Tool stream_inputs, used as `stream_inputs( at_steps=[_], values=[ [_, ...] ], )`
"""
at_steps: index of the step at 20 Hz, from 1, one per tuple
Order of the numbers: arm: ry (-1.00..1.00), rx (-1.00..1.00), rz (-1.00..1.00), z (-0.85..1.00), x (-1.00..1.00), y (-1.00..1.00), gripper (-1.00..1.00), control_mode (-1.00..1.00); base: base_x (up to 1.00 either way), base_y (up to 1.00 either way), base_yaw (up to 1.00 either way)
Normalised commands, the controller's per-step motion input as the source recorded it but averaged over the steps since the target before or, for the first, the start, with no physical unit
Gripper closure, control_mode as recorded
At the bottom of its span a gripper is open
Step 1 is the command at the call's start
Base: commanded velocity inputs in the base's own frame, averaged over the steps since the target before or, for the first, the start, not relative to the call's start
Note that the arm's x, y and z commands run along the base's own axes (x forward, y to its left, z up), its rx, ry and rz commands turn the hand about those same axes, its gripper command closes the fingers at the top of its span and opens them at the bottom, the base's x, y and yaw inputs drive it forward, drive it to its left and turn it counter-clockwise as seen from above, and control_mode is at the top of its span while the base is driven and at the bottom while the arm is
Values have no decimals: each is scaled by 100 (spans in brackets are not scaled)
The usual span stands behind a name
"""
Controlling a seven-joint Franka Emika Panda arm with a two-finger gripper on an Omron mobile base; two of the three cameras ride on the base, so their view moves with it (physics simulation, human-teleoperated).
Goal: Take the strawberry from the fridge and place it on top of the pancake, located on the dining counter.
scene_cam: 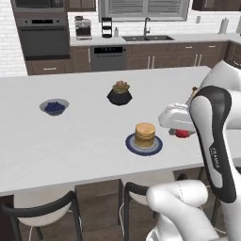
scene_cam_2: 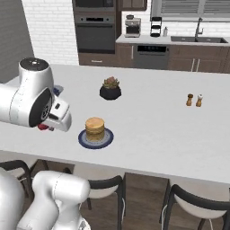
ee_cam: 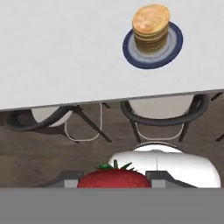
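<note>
The dark two-finger gripper is clamped on the small bright red strawberry, held in the air short of the near edge of the flat white dining counter, well in front of the short tan-golden pancake stack on its round dark blue plate. Judged risk: the stack top is narrow, so a release off-centre or from too high could send the round fruit rolling onto the plate or counter, poss. off the near edge. Farther left, a grey bowl holds blueberries; farther back, a black bowl holds sth brownish-green, can't tell what.
</note>
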Motion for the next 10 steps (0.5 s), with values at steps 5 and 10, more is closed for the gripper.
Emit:
stream_inputs(
  at_steps=[5, 10],
  values=[
    [20, 0, 0, -32, 26, 0, 100, -100, 0, 0, 0],
    [1, 0, 0, -35, 4, -4, 100, -100, 0, 0, 0]
  ],
)
